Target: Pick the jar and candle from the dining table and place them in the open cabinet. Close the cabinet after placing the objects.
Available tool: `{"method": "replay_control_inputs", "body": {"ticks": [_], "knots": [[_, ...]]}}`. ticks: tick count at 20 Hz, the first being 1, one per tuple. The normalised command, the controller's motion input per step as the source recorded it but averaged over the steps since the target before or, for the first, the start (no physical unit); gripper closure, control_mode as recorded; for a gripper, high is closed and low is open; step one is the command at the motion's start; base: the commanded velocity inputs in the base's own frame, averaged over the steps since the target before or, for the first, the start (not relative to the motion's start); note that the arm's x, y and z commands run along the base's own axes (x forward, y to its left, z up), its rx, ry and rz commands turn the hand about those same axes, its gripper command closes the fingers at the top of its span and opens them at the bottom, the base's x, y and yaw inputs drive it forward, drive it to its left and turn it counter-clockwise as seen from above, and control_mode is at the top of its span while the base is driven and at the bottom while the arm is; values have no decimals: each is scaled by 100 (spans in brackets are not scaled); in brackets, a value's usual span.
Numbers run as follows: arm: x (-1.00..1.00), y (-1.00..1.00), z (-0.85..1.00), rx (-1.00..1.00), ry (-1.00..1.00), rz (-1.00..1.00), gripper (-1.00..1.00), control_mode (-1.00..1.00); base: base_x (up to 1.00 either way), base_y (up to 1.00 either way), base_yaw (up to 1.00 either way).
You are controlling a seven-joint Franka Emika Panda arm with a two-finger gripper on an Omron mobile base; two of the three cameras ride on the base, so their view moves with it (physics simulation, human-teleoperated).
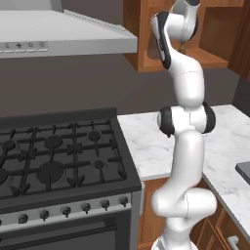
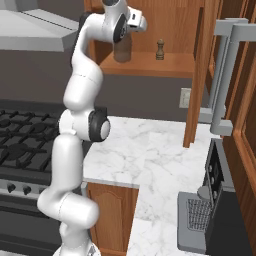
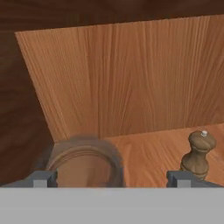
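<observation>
Hand view: jar (image 3: 83, 164) between open end effector (image 3: 113, 178) fingertips

Jar (image 2: 122, 50), pepper mill (image 2: 160, 49) on cabinet shelf (image 2: 150, 65)

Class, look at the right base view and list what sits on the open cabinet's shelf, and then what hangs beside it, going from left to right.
jar → pepper mill → cabinet door → silver bar handle

White arm (image 1: 188, 122) up into the open cabinet (image 1: 215, 57), beside the gas stove (image 1: 58, 156).
</observation>
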Motion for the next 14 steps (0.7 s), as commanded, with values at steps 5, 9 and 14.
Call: {"method": "replay_control_inputs", "body": {"ticks": [5,9,14], "knots": [[14,2,-53,-16,-16,0,-100,-100,0,0,0],[10,0,-32,-12,-18,0,-100,-100,0,0,0],[-26,-12,19,0,-20,0,-100,-100,0,0,0]]}}
